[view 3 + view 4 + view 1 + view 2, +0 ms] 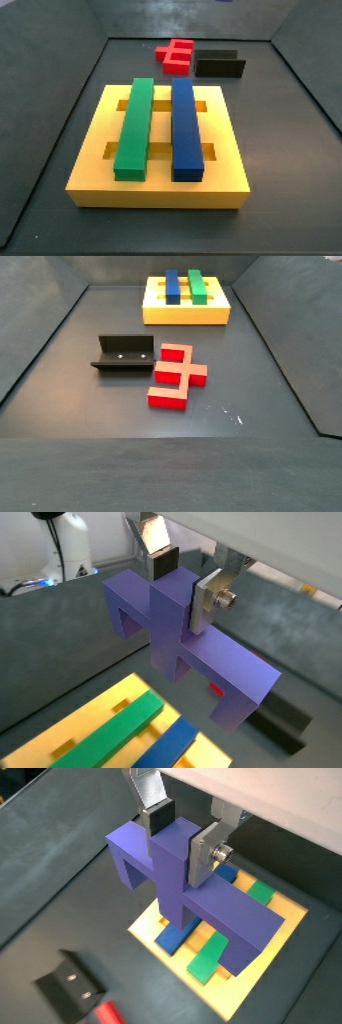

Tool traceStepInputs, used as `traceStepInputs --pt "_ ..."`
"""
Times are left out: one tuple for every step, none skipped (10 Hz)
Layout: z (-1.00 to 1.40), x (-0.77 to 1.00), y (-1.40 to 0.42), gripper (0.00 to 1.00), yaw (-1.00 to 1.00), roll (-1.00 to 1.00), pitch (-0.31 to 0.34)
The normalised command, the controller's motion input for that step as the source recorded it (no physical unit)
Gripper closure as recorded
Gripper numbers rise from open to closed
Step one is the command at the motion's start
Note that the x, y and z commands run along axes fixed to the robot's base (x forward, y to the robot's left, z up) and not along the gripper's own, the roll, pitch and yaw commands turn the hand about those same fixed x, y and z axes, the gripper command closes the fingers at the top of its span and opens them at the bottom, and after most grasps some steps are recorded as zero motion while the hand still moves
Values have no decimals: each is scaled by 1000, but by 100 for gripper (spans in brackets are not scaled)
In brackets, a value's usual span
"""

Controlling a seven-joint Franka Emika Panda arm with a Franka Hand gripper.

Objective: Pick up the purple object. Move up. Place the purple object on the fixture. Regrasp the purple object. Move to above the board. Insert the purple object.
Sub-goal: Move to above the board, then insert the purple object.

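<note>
My gripper [185,584] is shut on the purple object [171,624], a notched block with downward legs. The silver fingers clamp its upright middle bar in both wrist views; the gripper [182,838] carries the purple object [181,883] in the air. Below it lies the yellow board [286,928] with its green bar [209,958] and blue bar [174,936]. The board also shows in a wrist view [94,717]. The black fixture [70,986] stands on the floor apart from the board. Neither side view shows the gripper; only a tip of the purple object shows, at the top edge of one.
The board [160,185] carries the green bar [134,125] and blue bar [186,130]. The red notched piece [174,376] lies beside the fixture [127,354]; both show behind the board [175,55] [221,67]. Dark walls enclose the floor.
</note>
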Motion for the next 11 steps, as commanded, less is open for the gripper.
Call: traceStepInputs --pt "5 -47 29 100 9 -848 49" --pt "-10 -37 25 100 7 -611 17" --pt "4 -32 13 100 1 -355 -4" --pt "-2 -30 11 100 0 -237 -12" --pt "-23 0 0 100 0 0 0" --pt "-231 0 0 100 0 0 0" --pt "-631 186 23 100 49 0 0" --pt "-857 177 0 100 94 0 0" --pt "-946 160 0 100 89 0 -37" --pt "-849 3 -94 100 106 7 -107" --pt "-491 -89 -523 100 266 156 -153"
